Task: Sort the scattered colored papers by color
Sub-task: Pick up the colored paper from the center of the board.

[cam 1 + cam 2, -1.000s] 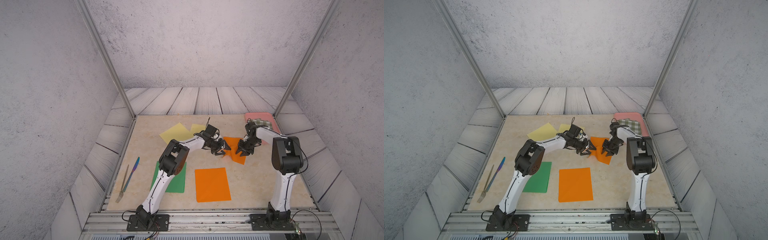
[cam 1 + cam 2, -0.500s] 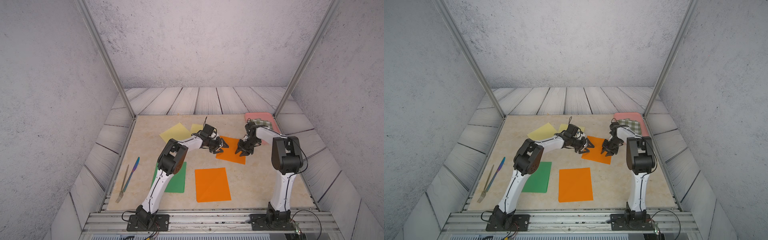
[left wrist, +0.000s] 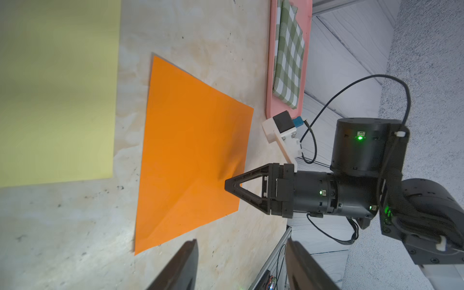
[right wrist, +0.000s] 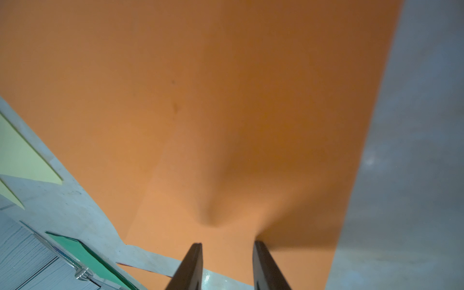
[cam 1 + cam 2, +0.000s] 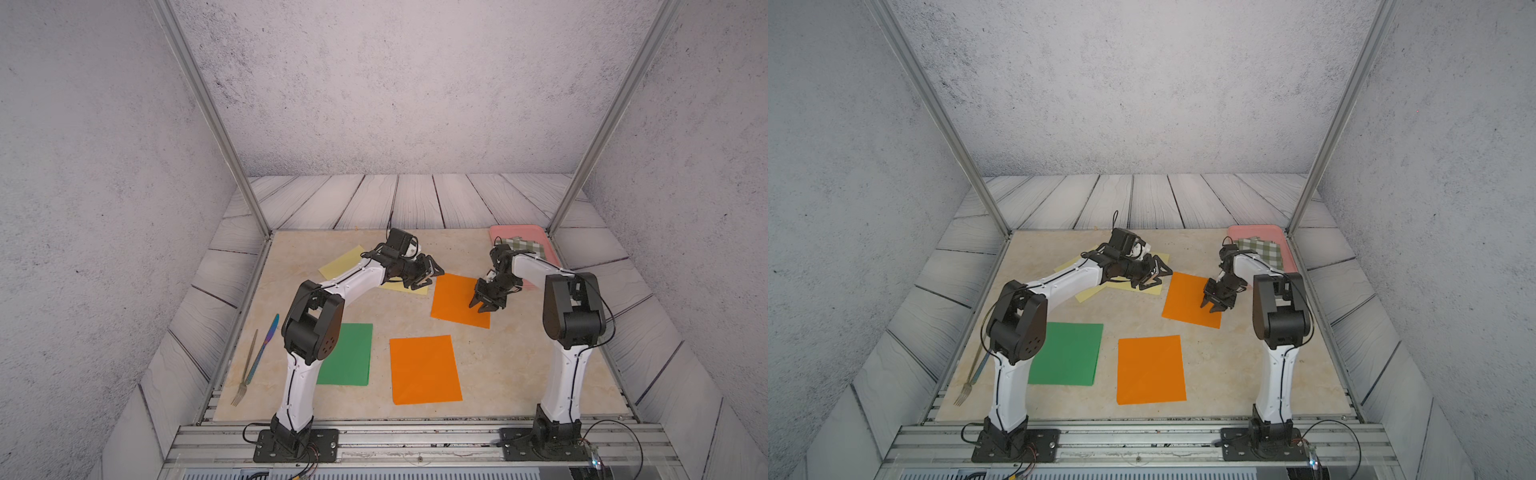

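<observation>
A: Beige surface (image 5: 519,374) now: laid the far orange paper (image 5: 453,299) flat again, not bunched up anymore.
B: Yep, seeing left end effector (image 5: 432,277) spread, empty; right end effector (image 5: 482,306) half-spread, tips dimpling it. Still needs stacking on near orange paper (image 5: 424,369).

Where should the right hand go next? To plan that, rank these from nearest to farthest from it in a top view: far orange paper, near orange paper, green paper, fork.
1. Far orange paper, directly under the right hand.
2. Near orange paper, front centre.
3. Green paper, front left.
4. Fork, left edge.
</observation>
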Motion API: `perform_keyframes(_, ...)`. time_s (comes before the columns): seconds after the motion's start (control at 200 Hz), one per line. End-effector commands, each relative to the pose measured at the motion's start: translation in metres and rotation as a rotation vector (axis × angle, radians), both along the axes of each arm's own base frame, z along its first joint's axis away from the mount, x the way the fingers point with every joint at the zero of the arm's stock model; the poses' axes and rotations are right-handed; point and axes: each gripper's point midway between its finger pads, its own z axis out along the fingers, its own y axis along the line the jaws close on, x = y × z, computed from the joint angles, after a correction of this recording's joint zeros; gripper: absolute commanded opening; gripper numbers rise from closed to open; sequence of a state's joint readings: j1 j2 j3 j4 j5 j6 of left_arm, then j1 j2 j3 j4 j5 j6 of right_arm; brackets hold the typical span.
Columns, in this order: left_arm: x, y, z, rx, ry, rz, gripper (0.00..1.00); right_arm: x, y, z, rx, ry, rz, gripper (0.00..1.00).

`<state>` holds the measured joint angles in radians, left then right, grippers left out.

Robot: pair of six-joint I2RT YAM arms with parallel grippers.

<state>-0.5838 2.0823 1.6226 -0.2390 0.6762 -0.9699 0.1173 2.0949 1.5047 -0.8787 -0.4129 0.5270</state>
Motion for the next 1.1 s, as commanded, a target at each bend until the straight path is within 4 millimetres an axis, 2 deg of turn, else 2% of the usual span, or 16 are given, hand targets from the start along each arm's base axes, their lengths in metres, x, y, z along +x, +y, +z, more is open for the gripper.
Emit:
perform_keyframes(0.0, -0.036, 0.021, -0.057, 0.131, 0.179, 0.012, 0.61, -0.011, -0.001, -0.029, -0.024, 0.082, 0.002, 0.37)
perform_keyframes(0.085, -0.046, 0.028, -0.069, 0.172, 0.212, 0.009, 0.60, -0.010, -0.001, -0.029, -0.024, 0.080, 0.002, 0.37)
perform_keyframes(0.28, -0.047, 0.034, -0.070, 0.220, 0.198, 0.020, 0.60, -0.009, -0.001, -0.029, -0.026, 0.082, -0.001, 0.38)
perform_keyframes(0.575, -0.050, 0.025, -0.102, 0.185, 0.236, 0.006, 0.60, -0.008, -0.001, -0.029, -0.028, 0.082, -0.001, 0.38)
perform_keyframes(0.906, -0.048, 0.019, -0.119, 0.226, 0.188, -0.062, 0.62, -0.006, -0.001, -0.029, -0.030, 0.080, 0.001, 0.38)
perform_keyframes(1.096, -0.055, 0.009, -0.129, 0.251, 0.195, -0.104, 0.62, -0.005, -0.001, -0.030, -0.031, 0.082, 0.000, 0.38)
